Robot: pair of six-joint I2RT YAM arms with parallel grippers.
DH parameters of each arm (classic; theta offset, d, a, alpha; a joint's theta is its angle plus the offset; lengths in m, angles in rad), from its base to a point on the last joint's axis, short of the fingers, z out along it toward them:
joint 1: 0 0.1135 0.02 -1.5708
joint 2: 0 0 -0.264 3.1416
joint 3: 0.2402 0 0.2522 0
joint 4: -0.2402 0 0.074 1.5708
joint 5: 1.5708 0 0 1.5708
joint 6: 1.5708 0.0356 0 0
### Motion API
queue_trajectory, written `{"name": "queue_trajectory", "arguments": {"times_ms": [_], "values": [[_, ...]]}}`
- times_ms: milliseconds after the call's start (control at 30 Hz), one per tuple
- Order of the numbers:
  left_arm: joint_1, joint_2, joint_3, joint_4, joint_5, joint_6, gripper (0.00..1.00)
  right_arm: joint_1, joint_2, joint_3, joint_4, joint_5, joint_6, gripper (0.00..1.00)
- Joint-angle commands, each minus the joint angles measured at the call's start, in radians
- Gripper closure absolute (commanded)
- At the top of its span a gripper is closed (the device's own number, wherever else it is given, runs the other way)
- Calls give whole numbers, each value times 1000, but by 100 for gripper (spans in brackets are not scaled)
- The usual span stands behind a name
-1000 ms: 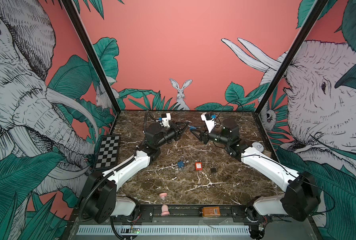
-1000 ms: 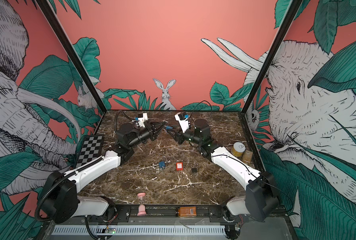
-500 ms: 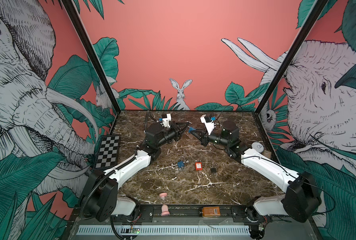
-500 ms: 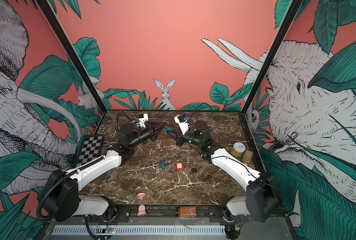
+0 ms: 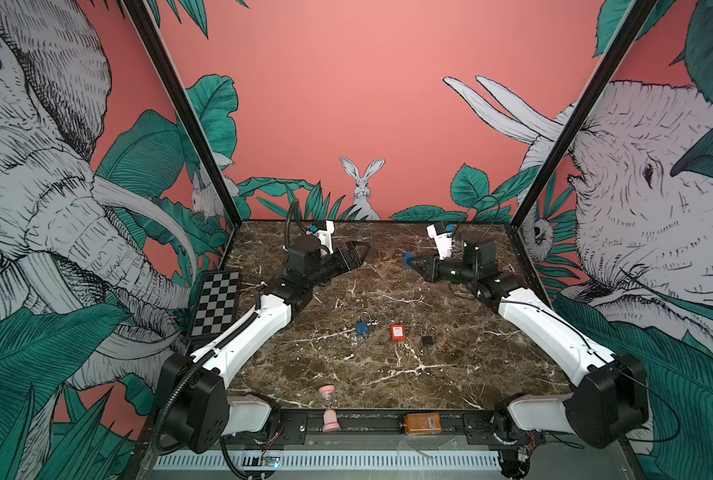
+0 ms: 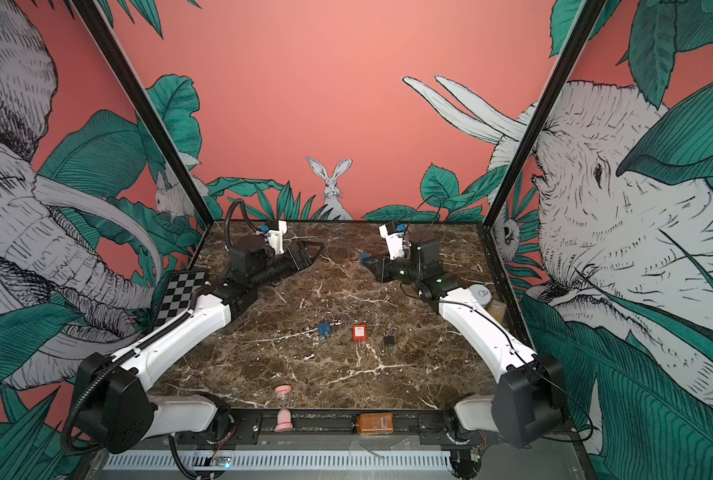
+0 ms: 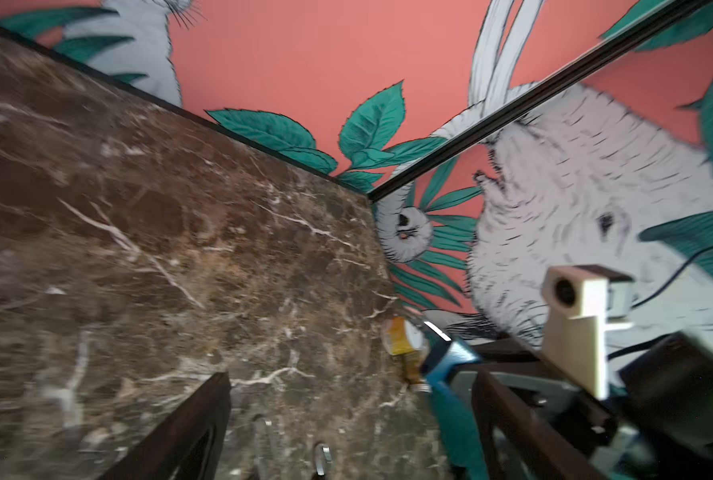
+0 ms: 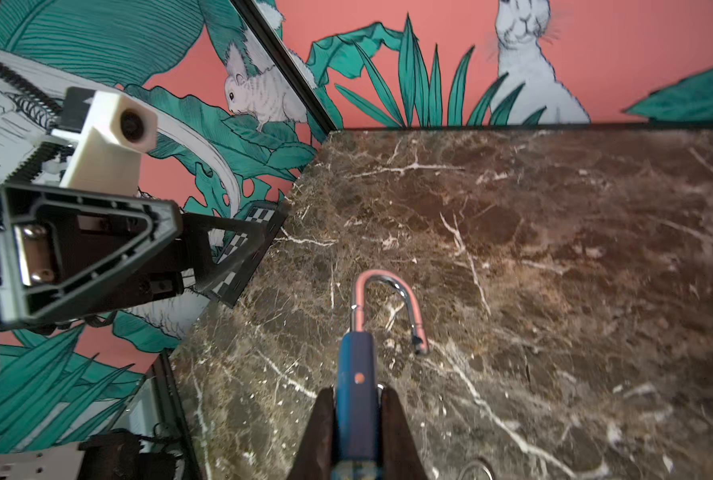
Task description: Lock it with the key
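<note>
Brown marble counter (image 5: 388,374) with white veins, blue padlock (image 8: 356,399) with silver shackle (image 8: 404,291), second blue padlock (image 5: 362,329), red padlock (image 5: 397,332), black padlock (image 5: 427,340), black-and-white checkerboard (image 5: 216,303), pink hourglass (image 5: 329,409), orange box (image 5: 422,422), coral walls (image 5: 346,104) with green leaves and grey-white animals.

The blue padlock (image 8: 354,415) — chrome shackle (image 8: 359,303) open — sits clamped in the right pincer (image 8: 356,395).

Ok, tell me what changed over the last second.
The left gripper opened, roughly in place. The right gripper closed on the blue padlock and pulled it back toward its own side, so the two drew apart. The red padlock and hourglass stayed put.
</note>
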Motion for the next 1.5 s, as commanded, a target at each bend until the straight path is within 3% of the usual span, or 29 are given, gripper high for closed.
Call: {"name": "queue_trajectory", "arguments": {"times_ms": [0, 100, 167, 267, 367, 467, 600, 1067, 1467], "values": [[11, 25, 68, -183, -5, 365, 11, -50, -11, 11, -115, -201, 94, 100], [11, 45, 38, -87, 143, 440, 11, -71, -25, -15, -114, -310, 134, 100], [11, 54, 20, -12, 303, 458, 11, -85, -16, -39, -85, -431, 154, 100], [8, 60, -20, 94, 474, 429, 12, -92, 6, -112, 102, -566, 273, 100], [-1, 63, -70, 229, 544, 366, 12, -92, 20, -138, 171, -600, 317, 100], [-25, 86, -57, 239, 585, 352, 16, -92, 30, -142, 181, -617, 324, 100], [-56, 131, -43, 266, 623, 313, 25, -91, 33, -149, 227, -613, 351, 100], [-70, 155, -51, 303, 590, 258, 52, -90, 46, -151, 314, -589, 414, 100], [-73, 175, -40, 293, 534, 255, 47, -80, 35, -157, 343, -588, 443, 100]]}}
